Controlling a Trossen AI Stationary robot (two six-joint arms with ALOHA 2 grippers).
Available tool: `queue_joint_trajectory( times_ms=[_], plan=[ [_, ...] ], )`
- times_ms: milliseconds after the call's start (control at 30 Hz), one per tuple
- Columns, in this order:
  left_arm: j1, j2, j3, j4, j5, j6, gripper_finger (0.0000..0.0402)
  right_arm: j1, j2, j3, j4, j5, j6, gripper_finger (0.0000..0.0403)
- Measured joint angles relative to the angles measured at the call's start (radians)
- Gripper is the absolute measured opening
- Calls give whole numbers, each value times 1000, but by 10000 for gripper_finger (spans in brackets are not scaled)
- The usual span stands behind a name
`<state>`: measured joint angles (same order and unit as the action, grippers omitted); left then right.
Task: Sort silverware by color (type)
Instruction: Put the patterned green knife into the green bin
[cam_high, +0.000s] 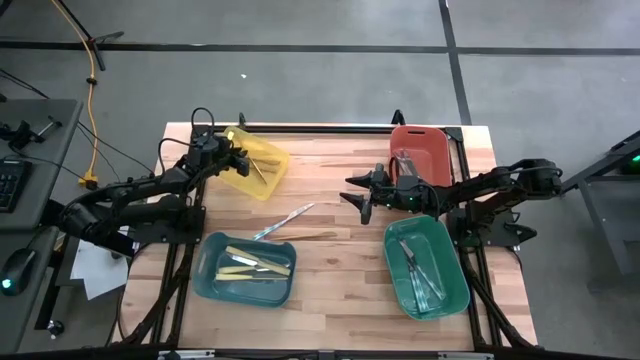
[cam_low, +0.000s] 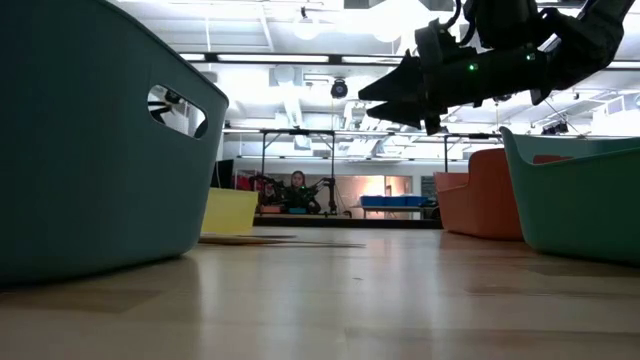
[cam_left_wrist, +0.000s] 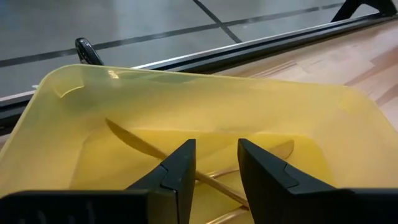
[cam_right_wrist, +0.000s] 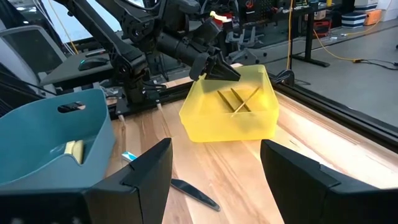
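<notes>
Left hand (cam_high: 243, 158): released, fingers parted over far-left yellow plastic bin (cam_high: 268, 172) holding gold-tan utensils (cam_right_wrist: 238, 99). Right hand (cam_high: 357, 195): released, mid-table. Two loose utensils (cam_high: 284, 222) on wooden table (cam_high: 340, 280).

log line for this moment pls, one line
left gripper: open over yellow bin, gold utensils inside | right gripper: open, empty, above table centre | loose on table: two utensils
</notes>
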<state>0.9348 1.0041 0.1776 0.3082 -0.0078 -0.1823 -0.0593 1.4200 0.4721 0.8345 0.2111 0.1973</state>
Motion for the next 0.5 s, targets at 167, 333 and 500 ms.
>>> queue_joint_trajectory(
  times_ms=[167,333,500],
  plan=[
    [1,-44,1,63,101,-7,111,0,0,0,0,1,-20,227],
    [-34,-137,2,181,388,-7,111,0,0,0,0,0,-22,227],
    [-147,-220,-13,266,523,13,107,0,0,0,1,0,-22,227]
  ],
)
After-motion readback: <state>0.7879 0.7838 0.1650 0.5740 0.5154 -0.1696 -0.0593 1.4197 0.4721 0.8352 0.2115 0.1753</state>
